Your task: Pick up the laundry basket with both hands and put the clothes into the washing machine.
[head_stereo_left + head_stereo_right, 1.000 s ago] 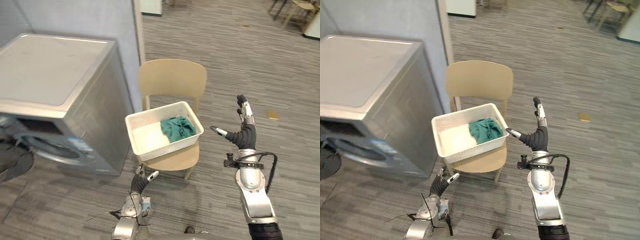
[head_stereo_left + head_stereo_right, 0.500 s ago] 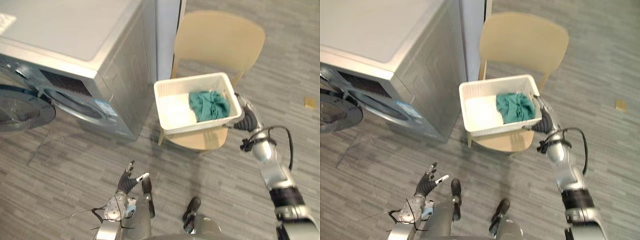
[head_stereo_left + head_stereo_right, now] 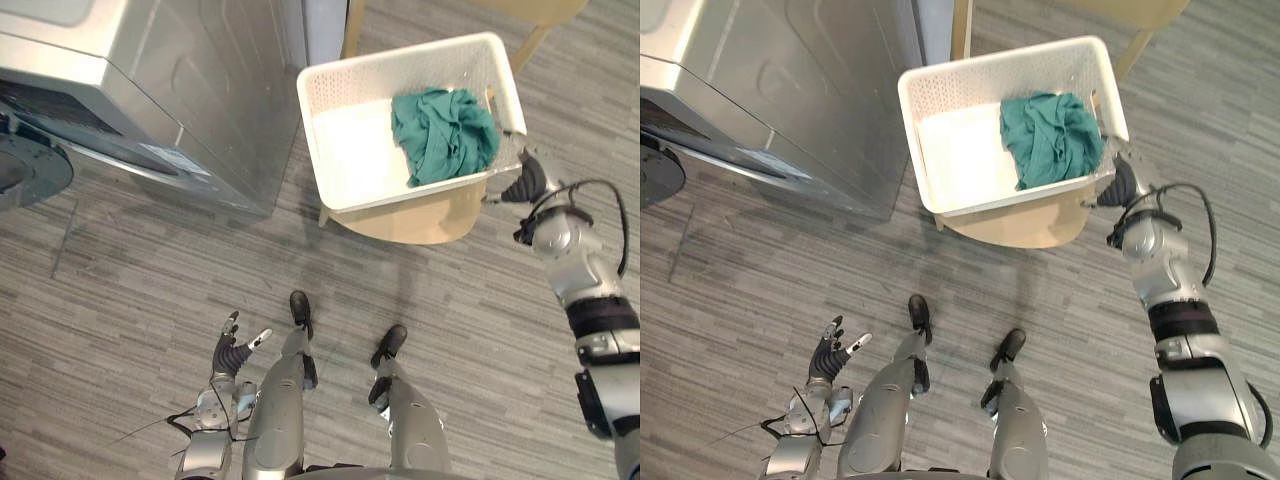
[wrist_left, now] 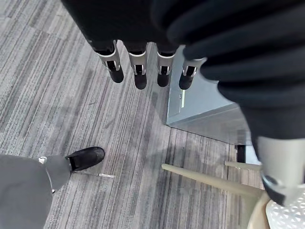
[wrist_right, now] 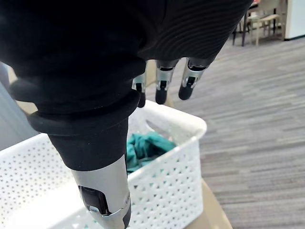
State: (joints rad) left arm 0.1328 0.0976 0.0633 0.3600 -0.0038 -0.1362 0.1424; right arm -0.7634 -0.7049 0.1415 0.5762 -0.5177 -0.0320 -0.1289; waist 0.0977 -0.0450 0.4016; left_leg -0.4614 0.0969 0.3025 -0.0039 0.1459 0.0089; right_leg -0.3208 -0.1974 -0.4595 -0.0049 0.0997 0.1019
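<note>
Laundry basket (image 3: 318,95) sits on the chair (image 3: 420,220) seat, w/ the green clothes (image 3: 443,133) bunched in the basket's right half. Washing machine (image 3: 170,70) stands near the basket's left end, its round door (image 3: 25,175) swung out further left of the basket.

Right hand (image 3: 525,182) is at the basket's right end, by the near corner. Its fingers (image 5: 162,88) reach straight out above the rim & the thumb runs along the outside wall, so it's relaxed, not closed on anything (can't tell if it touches the plastic). Left hand (image 3: 233,352) hangs low, well apart from the basket on its near-left side, fingers (image 4: 139,71) straight, holding nothing.

Step in hand, as I judge it, is getting both hands onto the basket, w/ one end approached & the other not.

To do it well:
- Bring the left hand up to the basket's left end, opposite the right hand, so the grips mirror each other.
- There looks to be little room btw that end & the machine, so coming in at the near-left corner is prob. easier.
- Hook fingers under the rim lip, not on the perforated wall.
- Close both hands before lifting.
- Lift level, as the load sits toward the right end & may tip the basket that way.
</note>
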